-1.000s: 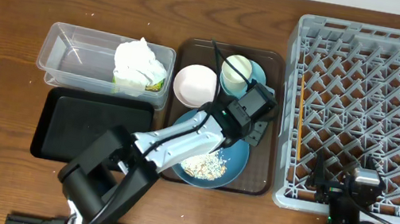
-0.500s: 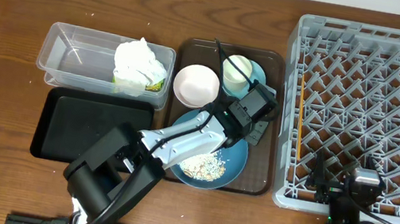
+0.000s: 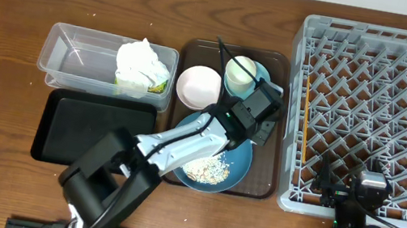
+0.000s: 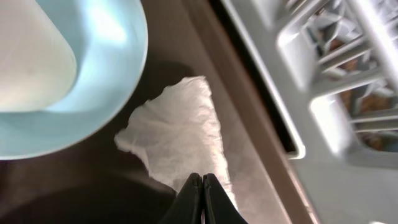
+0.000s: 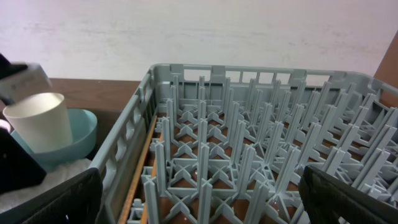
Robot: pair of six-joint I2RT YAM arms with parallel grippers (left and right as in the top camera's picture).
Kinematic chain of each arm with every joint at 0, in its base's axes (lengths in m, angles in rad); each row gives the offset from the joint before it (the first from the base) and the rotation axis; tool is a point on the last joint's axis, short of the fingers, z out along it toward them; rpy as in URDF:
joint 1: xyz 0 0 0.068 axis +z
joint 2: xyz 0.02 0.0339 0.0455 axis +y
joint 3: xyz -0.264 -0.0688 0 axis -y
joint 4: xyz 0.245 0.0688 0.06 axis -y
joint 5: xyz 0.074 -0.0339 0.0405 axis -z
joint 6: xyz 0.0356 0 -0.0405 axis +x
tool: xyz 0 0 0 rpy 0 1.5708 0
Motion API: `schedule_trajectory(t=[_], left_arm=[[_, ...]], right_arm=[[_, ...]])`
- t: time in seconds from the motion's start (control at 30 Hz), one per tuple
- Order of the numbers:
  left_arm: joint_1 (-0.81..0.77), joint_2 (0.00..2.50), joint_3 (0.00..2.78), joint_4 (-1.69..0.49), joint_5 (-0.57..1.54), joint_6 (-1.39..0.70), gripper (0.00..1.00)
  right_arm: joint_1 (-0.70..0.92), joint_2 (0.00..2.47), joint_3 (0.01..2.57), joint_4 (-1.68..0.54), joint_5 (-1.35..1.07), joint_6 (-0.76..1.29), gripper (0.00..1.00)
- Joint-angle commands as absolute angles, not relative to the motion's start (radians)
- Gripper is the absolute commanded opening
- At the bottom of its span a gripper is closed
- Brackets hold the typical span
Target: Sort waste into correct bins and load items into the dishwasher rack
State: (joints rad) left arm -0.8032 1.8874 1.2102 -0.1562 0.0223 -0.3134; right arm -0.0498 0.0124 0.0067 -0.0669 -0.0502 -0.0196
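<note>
My left gripper (image 4: 202,182) is shut, its tips pinched on the near edge of a crumpled white napkin (image 4: 177,130) that lies on the brown serving tray (image 4: 249,155). It sits beside the light-blue dish (image 4: 118,68) that holds the cream cup (image 4: 31,62). In the overhead view the left gripper (image 3: 263,127) is right of the dark-blue plate (image 3: 237,171) with rice grains (image 3: 207,168). My right gripper (image 5: 199,199) is open and empty over the front left of the grey rack (image 3: 387,94). A wooden chopstick (image 5: 146,149) lies along the rack's left wall.
The clear tub (image 3: 73,57) holds white napkins (image 3: 144,62) and a yellow-green wrapper (image 3: 159,86). The black tray (image 3: 86,130) lies in front of it. A pinkish-white bowl (image 3: 198,86) stands on the brown tray's back left.
The left gripper has shifted only slightly near the cup and dish. The right arm has not moved.
</note>
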Motion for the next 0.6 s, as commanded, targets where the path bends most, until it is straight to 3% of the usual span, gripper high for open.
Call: schedule_trajectory(t=[0.0,0.4,0.57], left_arm=[[-0.804,1.824,1.220,-0.156,0.011,-0.307,0.06],[-0.771,1.497,1.220,-0.295,0.006,-0.311,0.06],[-0.678,1.322,1.220,-0.348,-0.139,-0.301,0.06]], right_arm=[[-0.053,0.009,0.006,-0.071,-0.053,-0.023,0.99],[-0.053,0.009,0.006,-0.071,-0.053,-0.024,0.99],[-0.053,0.009,0.006,-0.071,-0.054,-0.023,0.99]])
